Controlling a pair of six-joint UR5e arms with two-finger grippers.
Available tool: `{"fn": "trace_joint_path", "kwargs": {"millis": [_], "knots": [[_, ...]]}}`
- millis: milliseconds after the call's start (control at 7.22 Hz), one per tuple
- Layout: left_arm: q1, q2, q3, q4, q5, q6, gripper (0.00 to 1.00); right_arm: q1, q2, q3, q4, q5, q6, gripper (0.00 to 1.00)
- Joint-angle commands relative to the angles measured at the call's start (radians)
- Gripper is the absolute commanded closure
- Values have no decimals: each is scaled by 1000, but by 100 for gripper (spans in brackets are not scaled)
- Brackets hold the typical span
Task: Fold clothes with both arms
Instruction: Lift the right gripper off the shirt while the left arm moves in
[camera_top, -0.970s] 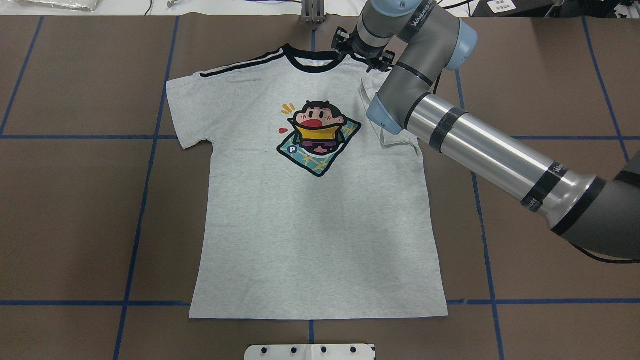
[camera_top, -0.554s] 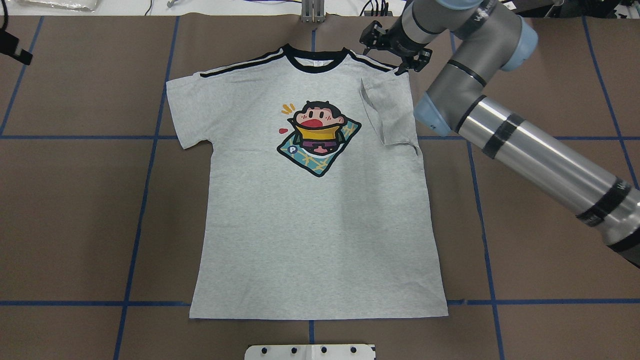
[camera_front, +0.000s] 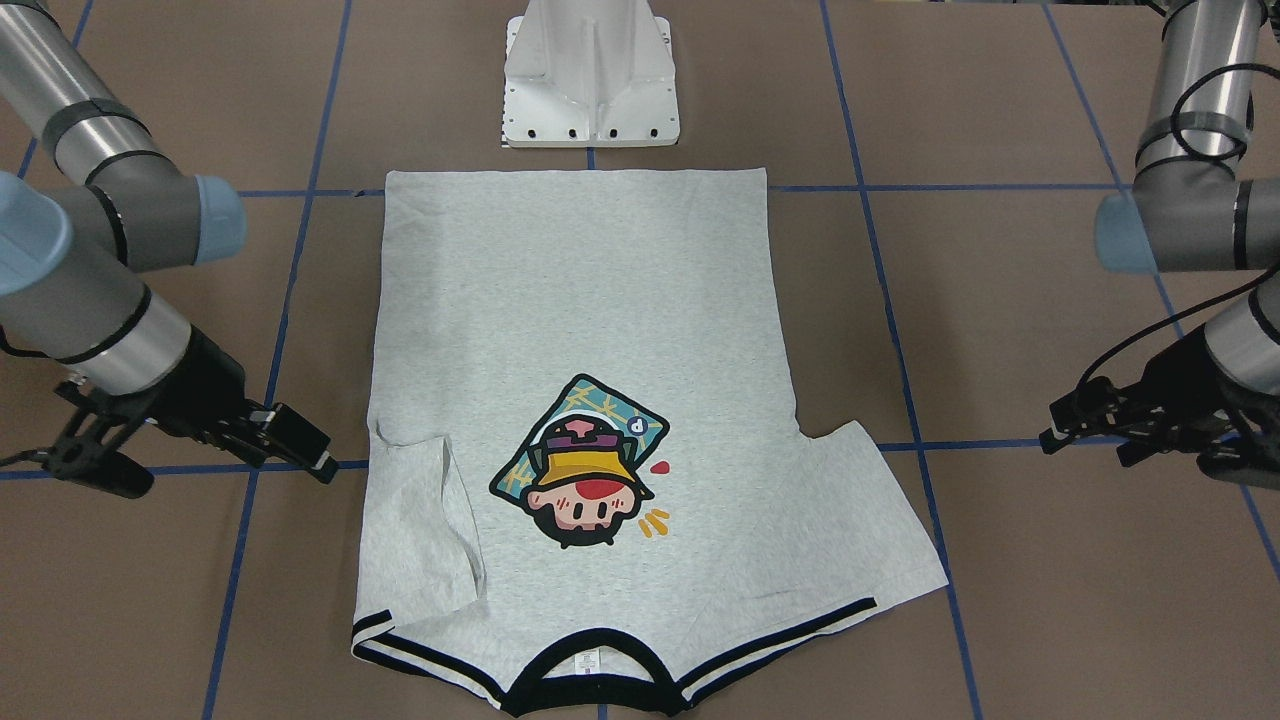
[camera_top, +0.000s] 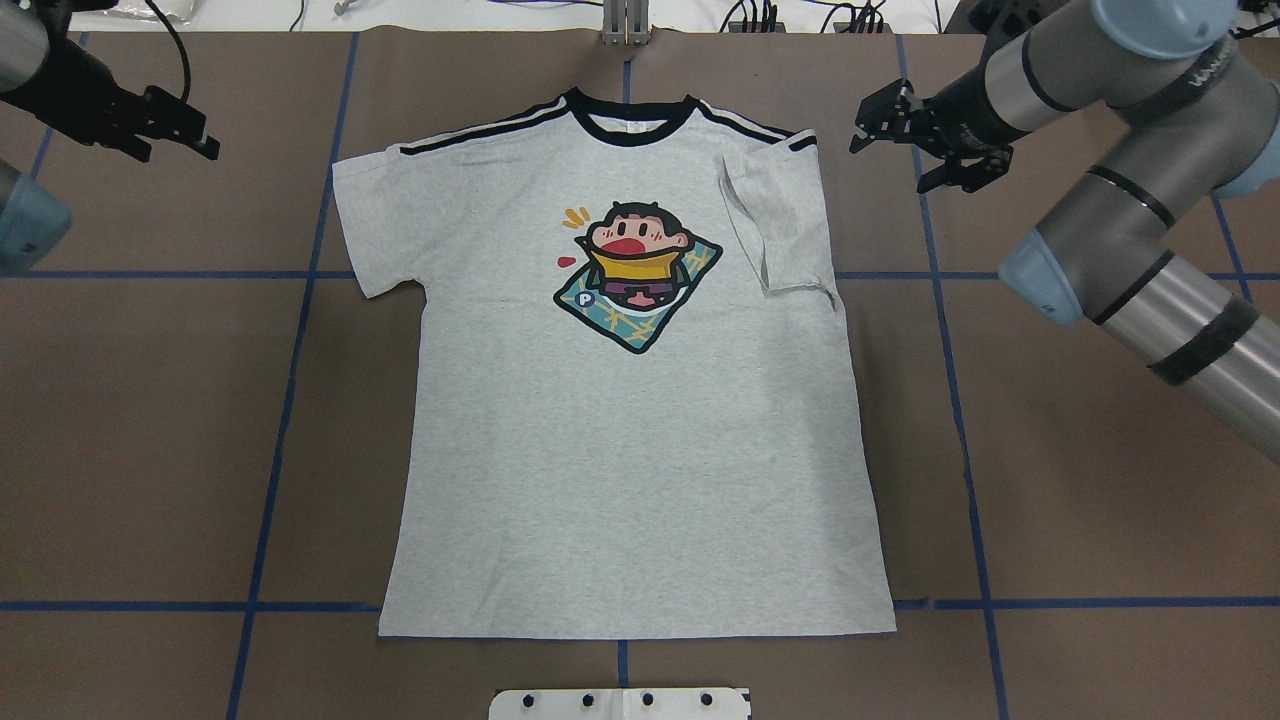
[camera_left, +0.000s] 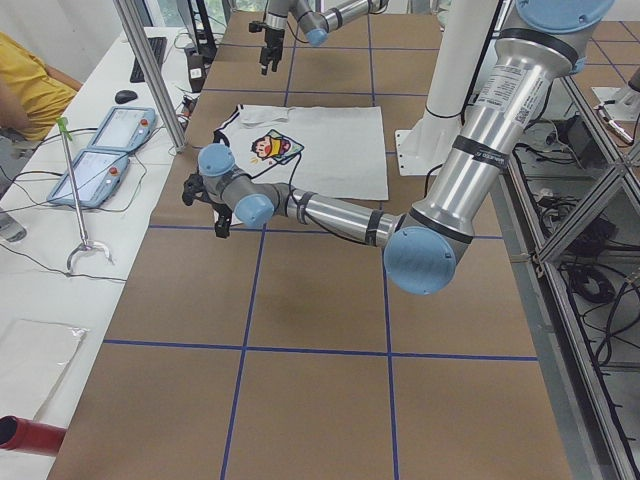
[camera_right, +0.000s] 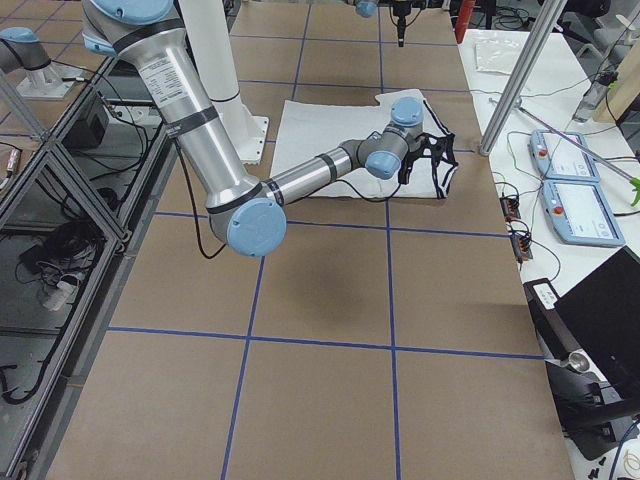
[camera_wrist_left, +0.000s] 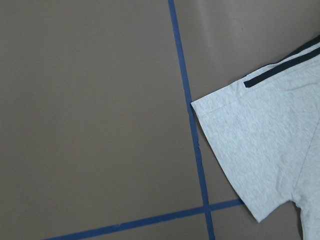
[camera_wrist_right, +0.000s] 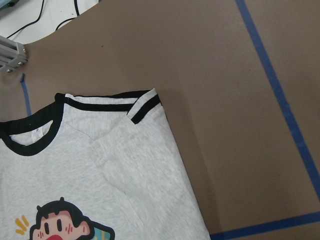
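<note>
**A:** Where does the grey T-shirt (camera_top: 620, 470) sit?

**B:** It lies flat and print-up in the middle of the brown surface (camera_top: 1080, 480). The black collar (camera_top: 628, 128) is at the far side from the robot and the hem is toward its base. Laid square like that, each arm has one side of the shirt within reach.

**A:** Do the sleeves match?

**B:** No. The right sleeve (camera_top: 785, 220) is turned in over the chest, with its cuff near the cartoon print (camera_top: 637, 275). The left sleeve (camera_top: 375, 225) is spread out flat, its outer edge close along a blue tape line (camera_top: 290, 400).

**A:** And the tools?

**B:** The right tool (camera_top: 890, 148) hangs off the cloth, near the folded shoulder, with its jaws apart and nothing between them. I'd judge that side is finished, so it has nothing to hold. The left tool (camera_top: 190, 135) is also spread and empty, over bare surface and apart from its sleeve. Its wrist camera looks down on that sleeve's corner, which suggests it is lining up.

**A:** So what comes next?

**B:** Probably the left sleeve gets turned in to match, squaring the body for the longer folds. The knit looks thin and limp, so a careless pinch could drag the body along with the sleeve.
</note>
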Motion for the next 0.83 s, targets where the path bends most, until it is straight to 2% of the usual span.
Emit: {"fn": "trace_joint_path", "kwargs": {"millis": [0, 139, 416, 693], "knots": [[87, -105, 173, -170, 125, -239, 1, 22, -69, 66, 3, 17, -6, 0], [118, -179, 266, -174, 153, -243, 2, 22, -74, 68, 3, 19, -6, 0], [124, -204, 307, -174, 154, -244, 14, 21, -84, 66, 9, 16, -6, 0], [143, -271, 411, -212, 155, -250, 21, 21, -88, 61, 12, 4, -14, 0]]}}
